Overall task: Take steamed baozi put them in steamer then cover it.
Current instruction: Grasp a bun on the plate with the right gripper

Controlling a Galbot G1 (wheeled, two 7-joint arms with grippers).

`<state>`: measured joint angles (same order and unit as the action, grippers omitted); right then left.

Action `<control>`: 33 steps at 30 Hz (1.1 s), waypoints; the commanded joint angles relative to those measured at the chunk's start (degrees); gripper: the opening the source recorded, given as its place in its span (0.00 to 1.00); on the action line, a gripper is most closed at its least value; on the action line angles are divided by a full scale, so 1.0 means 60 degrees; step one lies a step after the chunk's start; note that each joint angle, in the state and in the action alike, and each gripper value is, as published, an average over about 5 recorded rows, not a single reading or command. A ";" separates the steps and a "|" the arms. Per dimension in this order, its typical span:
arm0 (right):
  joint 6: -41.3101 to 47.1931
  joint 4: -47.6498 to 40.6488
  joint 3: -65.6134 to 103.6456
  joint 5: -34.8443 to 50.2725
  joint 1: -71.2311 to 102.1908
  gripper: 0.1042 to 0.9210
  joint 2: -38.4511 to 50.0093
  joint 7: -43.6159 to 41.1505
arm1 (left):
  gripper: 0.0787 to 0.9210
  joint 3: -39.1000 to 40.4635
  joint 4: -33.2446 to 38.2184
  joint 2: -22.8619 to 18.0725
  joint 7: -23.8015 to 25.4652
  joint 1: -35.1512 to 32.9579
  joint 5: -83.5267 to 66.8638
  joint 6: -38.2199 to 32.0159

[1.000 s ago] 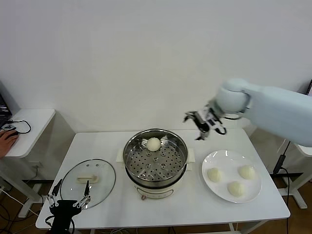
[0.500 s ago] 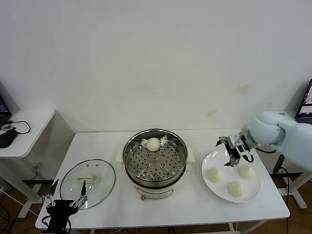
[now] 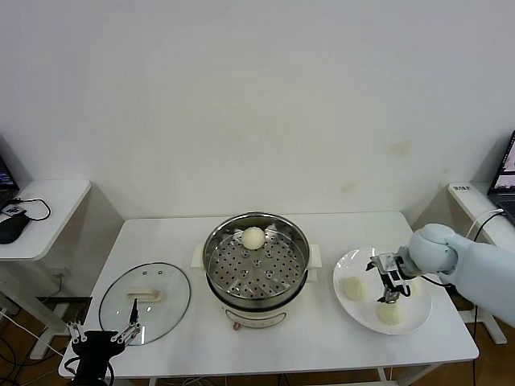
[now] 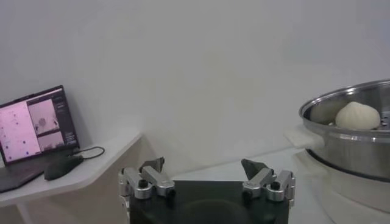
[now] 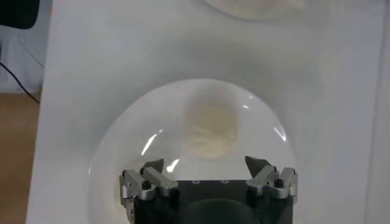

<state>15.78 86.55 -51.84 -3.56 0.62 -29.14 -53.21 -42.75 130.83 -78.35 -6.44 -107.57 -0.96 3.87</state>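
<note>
The steel steamer (image 3: pixel 278 281) stands on its white pot base at the table's middle, with one steamed baozi (image 3: pixel 253 236) at its far side. Two more baozi (image 3: pixel 352 288) (image 3: pixel 389 314) lie on the white plate (image 3: pixel 354 261) to the right. My right gripper (image 3: pixel 391 288) hangs open just over the plate, above a further baozi (image 5: pixel 210 129) that sits ahead of its spread fingertips (image 5: pixel 204 163), apart from them. The glass cover (image 3: pixel 145 293) lies flat at the table's left. My left gripper (image 3: pixel 100 336) waits open, above the table's front left corner.
In the left wrist view the steamer rim (image 4: pixel 350 103) and its baozi (image 4: pixel 358 115) show beyond the open left gripper (image 4: pixel 203 164). A side desk with a laptop (image 4: pixel 33 122) and a mouse (image 4: pixel 61 166) stands to the left.
My right arm has swung from beside the steamer's far right edge down to the plate, still open. The left gripper has shifted slightly at the front left corner.
</note>
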 commanded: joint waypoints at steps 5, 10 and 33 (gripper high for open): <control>0.0013 -0.1470 0.0806 -0.0291 0.1071 0.88 -0.1413 0.0134 | 0.88 -0.0062 -0.0026 0.0010 0.0002 -0.0014 -0.0003 0.0004; 0.0088 -0.1633 0.0729 -0.0233 0.0981 0.88 -0.1746 0.0106 | 0.88 -0.0073 -0.0053 0.0011 0.0007 -0.0014 -0.0004 0.0006; 0.0463 -0.1281 0.0368 -0.0078 0.0056 0.63 -0.1309 -0.0387 | 0.88 -0.0047 -0.0032 -0.0044 -0.0009 -0.0035 -0.0027 -0.0005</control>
<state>18.17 78.12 -49.43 -4.75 3.60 -38.34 -54.57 -43.05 130.58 -78.61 -6.48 -107.75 -1.12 3.89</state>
